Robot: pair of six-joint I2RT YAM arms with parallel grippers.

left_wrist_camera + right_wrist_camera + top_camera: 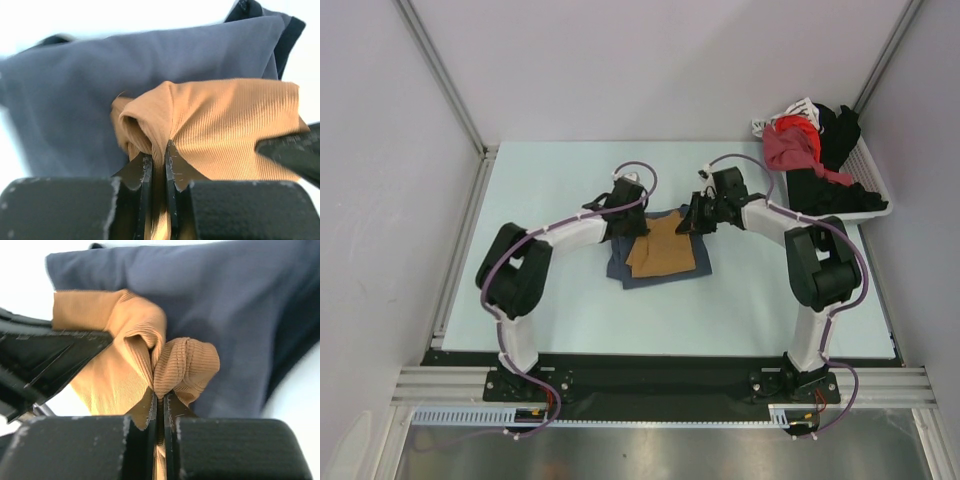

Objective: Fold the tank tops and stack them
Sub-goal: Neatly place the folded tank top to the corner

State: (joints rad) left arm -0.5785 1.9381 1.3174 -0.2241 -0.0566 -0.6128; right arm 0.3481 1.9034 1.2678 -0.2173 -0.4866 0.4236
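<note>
Hands on rumpled ribbed tan top

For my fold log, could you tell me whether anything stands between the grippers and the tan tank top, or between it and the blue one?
Nothing visible does. The left gripper and right gripper each pinch a fold of the tan tank top, which lies directly on the blue tank top. The basket sits well aside.

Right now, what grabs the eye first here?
The left gripper and right gripper are each shut on a pinch of the tan top at mid-table. It lies on the blue top. At the far right, a white basket holds a heap of red and black clothes.
</note>
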